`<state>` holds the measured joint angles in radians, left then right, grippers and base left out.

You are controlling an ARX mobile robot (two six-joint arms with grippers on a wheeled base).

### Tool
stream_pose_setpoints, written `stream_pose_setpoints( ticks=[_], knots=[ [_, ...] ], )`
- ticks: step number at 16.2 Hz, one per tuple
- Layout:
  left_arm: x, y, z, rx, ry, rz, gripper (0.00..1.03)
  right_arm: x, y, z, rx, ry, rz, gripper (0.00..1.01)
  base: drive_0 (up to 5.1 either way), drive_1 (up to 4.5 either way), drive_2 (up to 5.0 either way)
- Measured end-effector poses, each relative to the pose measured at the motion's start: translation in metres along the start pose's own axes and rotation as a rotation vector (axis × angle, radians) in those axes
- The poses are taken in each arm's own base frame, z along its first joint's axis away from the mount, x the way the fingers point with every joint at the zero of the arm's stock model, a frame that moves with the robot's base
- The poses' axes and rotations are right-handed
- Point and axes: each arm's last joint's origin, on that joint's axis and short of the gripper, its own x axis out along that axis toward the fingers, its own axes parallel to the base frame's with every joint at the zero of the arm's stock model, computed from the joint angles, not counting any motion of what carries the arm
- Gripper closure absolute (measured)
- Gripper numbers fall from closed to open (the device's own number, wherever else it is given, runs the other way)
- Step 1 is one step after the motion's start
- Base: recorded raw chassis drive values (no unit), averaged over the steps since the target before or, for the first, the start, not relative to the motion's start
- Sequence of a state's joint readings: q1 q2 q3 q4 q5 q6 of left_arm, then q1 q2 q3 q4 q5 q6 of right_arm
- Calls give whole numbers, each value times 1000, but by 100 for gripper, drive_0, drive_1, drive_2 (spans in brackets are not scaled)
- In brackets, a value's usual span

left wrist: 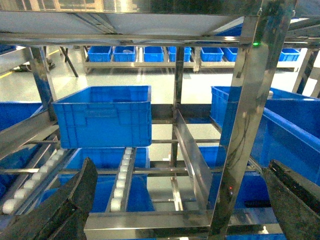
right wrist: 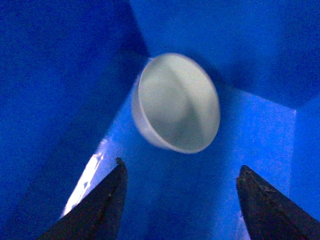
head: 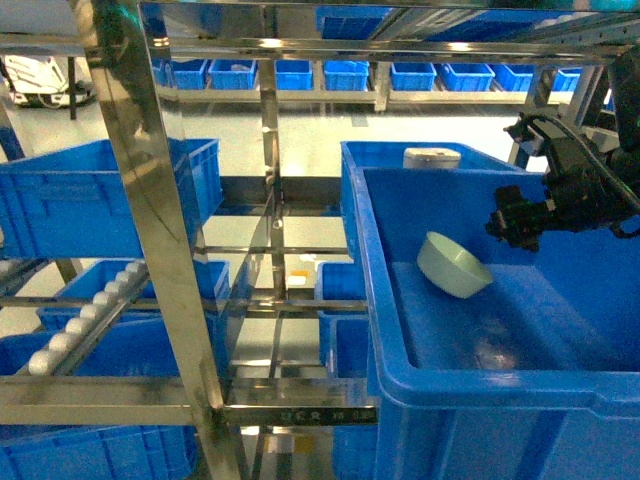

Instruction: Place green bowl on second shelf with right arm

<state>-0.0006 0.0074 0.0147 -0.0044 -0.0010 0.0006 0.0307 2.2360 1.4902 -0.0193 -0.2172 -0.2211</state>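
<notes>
Head view: green bowl [head: 455, 265] lies tilted on the floor of the near blue crate [head: 480, 390], beside its left wall; right gripper [head: 510, 225] hangs just right of it, apart. Left wrist view: left gripper [left wrist: 180, 200] spread wide, empty, facing the steel rack [left wrist: 245, 125]. Right wrist view: right gripper's fingers [right wrist: 107, 200] wide apart, holding nothing, bowl beyond them.
</notes>
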Motion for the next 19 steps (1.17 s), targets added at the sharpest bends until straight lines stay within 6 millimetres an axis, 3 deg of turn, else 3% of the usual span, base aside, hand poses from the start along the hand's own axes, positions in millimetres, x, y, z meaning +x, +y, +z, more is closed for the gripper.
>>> stream_pose_setpoints(
  ticks=[3,6,9,11,19],
  knots=[
    [0,0,0,0,0,0,5,0,5,-25,19,25,-1,3,0,0,0],
    [0,0,0,0,0,0,5,-16,13,-40,6,-9,-8,3,0,0,0],
    [0,0,0,0,0,0,5,-45,25,-48,-4,-77,-38,3,0,0,0],
    [0,0,0,0,0,0,5,-76,36,-63,-3,-122,-64,3,0,0,0],
    [0,0,0,0,0,0,5,-256,73,-125,104,-227,-90,3,0,0,0]
  ],
)
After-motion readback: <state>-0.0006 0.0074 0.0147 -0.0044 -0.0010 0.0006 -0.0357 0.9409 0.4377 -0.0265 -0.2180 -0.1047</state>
